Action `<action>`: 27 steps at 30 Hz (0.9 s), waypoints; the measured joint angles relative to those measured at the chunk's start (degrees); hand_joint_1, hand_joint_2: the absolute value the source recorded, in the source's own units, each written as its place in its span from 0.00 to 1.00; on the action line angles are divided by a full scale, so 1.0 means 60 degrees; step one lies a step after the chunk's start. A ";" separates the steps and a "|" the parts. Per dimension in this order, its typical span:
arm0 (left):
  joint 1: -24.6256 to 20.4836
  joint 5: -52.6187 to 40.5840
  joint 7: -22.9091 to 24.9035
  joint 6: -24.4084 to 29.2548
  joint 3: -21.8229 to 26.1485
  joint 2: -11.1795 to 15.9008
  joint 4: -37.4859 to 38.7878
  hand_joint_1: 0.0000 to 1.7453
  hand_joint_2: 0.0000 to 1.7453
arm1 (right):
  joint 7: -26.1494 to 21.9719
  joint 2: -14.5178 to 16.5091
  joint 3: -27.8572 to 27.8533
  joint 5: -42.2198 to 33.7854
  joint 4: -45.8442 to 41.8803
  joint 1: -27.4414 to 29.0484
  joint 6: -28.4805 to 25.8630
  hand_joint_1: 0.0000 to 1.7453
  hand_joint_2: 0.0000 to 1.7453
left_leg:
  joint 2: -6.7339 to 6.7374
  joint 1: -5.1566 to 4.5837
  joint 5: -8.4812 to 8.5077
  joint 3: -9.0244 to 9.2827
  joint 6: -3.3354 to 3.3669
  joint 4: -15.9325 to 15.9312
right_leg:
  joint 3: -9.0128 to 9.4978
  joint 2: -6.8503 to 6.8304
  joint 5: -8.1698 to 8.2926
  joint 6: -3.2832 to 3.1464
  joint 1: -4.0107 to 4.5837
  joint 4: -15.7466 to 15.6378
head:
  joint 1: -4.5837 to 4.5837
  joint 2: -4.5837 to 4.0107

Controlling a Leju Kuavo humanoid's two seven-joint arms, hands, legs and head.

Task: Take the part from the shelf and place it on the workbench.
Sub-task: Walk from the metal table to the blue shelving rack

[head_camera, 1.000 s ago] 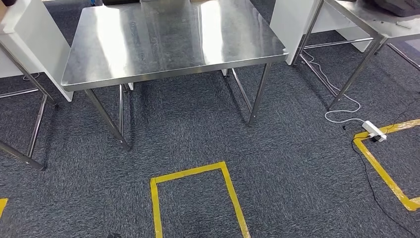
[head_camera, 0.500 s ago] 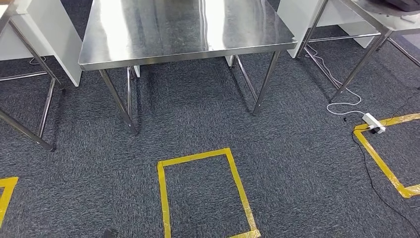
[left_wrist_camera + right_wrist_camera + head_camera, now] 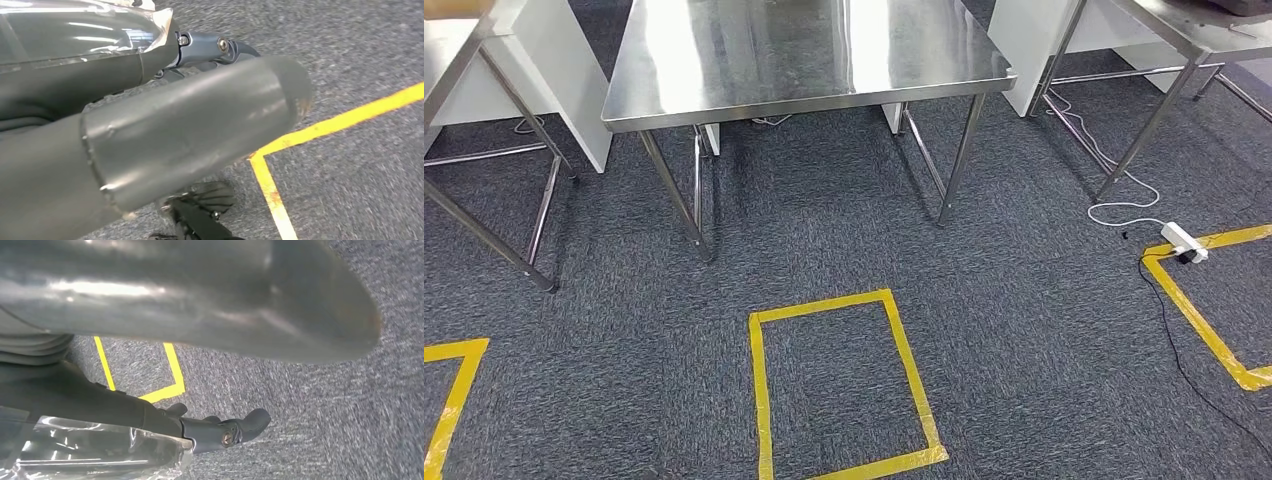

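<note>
- Counter (image 3: 809,60) ahead carries no part; I judge fetching and placing both remain.
- Left hand (image 3: 190,125) and right hand (image 3: 200,295) hang empty, fingers apart.

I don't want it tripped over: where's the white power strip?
In the head view, the white power strip lies on the carpet at far right, at a yellow tape corner, in front of the right-hand table's legs.

Three steel tables (image 3: 804,60), three yellow tape outlines (image 3: 839,385) on the carpet, one white power strip (image 3: 1185,241).
</note>
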 joint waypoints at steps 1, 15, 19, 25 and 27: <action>0.0005 -0.0002 0.0016 0.0000 0.0000 0.0002 0.0000 0.00 0.00 | 0.0005 0.0006 0.0001 -0.0006 0.0000 0.0009 0.0000 0.00 0.00 | 0.0014 0.0011 0.0076 0.0130 -0.0025 0.0034 | -0.0030 -0.0075 0.0016 0.0010 0.0008 0.0012 | -0.0003 0.0000; -0.0085 -0.0017 0.0089 -0.0005 0.0000 0.0004 0.0000 0.00 0.00 | 0.0107 0.0039 0.0105 0.0051 0.0001 0.0028 -0.0026 0.00 0.00 | -0.0067 -0.0032 0.1030 0.1326 0.0614 -0.2467 | -0.1554 0.0268 -0.1237 0.0311 0.0079 0.3021 | 0.0090 0.0000; -0.0073 -0.0018 0.0092 -0.0006 0.0000 -0.0018 0.0000 0.00 0.00 | 0.0118 0.0027 0.0140 0.0056 0.0000 0.0036 -0.0025 0.00 0.00 | -0.0436 -0.0025 0.1127 0.1283 0.0517 -0.2465 | -0.0875 0.0495 -0.0482 0.0551 0.0001 0.1597 | 0.0100 0.0000; -0.0072 -0.0024 0.0092 0.0002 0.0000 -0.0007 0.0000 0.00 0.00 | 0.0132 0.0038 0.0187 0.0072 0.0003 0.0026 -0.0025 0.00 0.00 | -0.0717 -0.0046 0.1224 0.1133 0.0186 -0.2422 | -0.0455 0.0601 0.0073 0.0270 0.0012 0.0415 | 0.0098 0.0000; -0.0077 -0.0035 0.0094 0.0004 -0.0002 -0.0004 0.0000 0.00 0.00 | 0.0137 0.0043 0.0191 0.0073 0.0004 0.0028 -0.0025 0.00 0.00 | -0.0424 -0.0033 0.0773 0.0835 0.0129 -0.1807 | -0.0460 0.0417 0.0165 0.0097 -0.0041 0.0379 | 0.0057 0.0000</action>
